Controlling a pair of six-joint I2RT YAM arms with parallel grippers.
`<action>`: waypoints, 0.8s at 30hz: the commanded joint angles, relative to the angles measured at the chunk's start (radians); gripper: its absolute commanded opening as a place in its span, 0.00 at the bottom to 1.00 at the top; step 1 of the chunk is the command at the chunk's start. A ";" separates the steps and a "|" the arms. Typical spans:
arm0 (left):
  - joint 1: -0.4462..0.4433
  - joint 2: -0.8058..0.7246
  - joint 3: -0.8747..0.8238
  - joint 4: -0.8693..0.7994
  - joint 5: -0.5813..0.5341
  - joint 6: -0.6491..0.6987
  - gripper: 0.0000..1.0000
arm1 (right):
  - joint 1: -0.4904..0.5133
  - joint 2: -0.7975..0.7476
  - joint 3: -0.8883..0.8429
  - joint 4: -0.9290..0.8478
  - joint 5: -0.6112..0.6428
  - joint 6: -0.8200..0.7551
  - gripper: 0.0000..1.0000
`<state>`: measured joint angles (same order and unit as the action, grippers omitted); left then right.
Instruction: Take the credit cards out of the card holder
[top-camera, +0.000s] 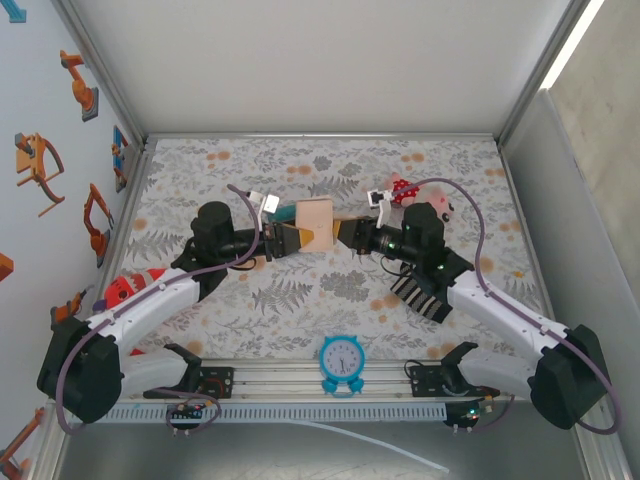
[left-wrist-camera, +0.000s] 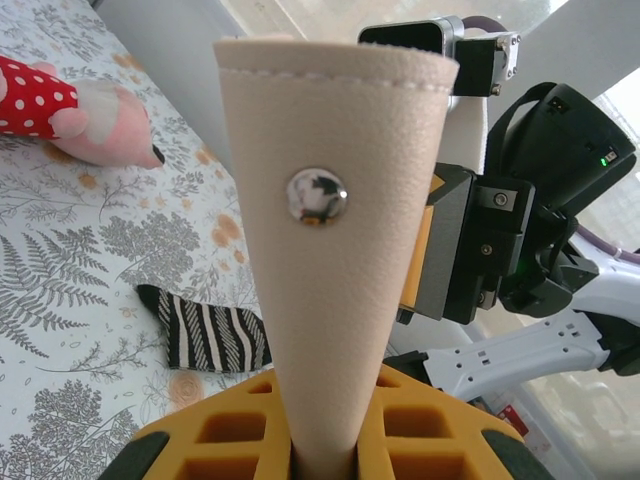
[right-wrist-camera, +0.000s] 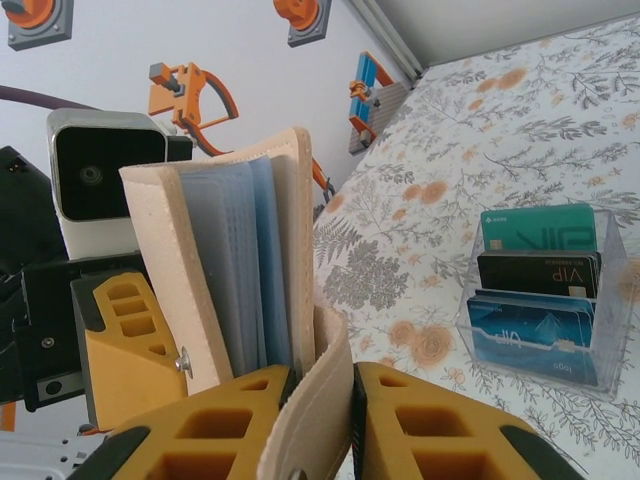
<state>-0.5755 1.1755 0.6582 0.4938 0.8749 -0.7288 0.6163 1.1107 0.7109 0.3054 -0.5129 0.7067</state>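
Card holder (top-camera: 316, 218) ajar on edge, flaps pinched in left pincer (top-camera: 292, 240) and right pincer (top-camera: 345, 235)

Bright, even, diffuse light throughout. Top view: strip lamp (top-camera: 575, 40) at 1 o'clock blown out white; shadows under arms soft and faint on counter (top-camera: 320, 170). Left wrist: bg at 2 o'clock overexposed, metal snap (left-wrist-camera: 317, 194) on card holder (left-wrist-camera: 330, 320) shows a glint. Right wrist: foreground at 6 o'clock slightly soft, mild wide-angle bend at edges.
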 joint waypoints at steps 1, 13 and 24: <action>-0.012 -0.030 -0.006 0.066 0.063 -0.011 0.00 | -0.006 -0.011 -0.020 0.070 -0.036 0.023 0.21; -0.012 -0.018 -0.008 0.125 0.087 -0.047 0.00 | -0.006 0.015 -0.054 0.237 -0.205 0.065 0.24; -0.015 0.003 0.002 0.138 0.098 -0.047 0.00 | -0.007 0.062 -0.067 0.327 -0.258 0.105 0.27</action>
<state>-0.5690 1.1728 0.6514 0.5739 0.9352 -0.7700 0.5812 1.1458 0.6540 0.5373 -0.6636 0.7868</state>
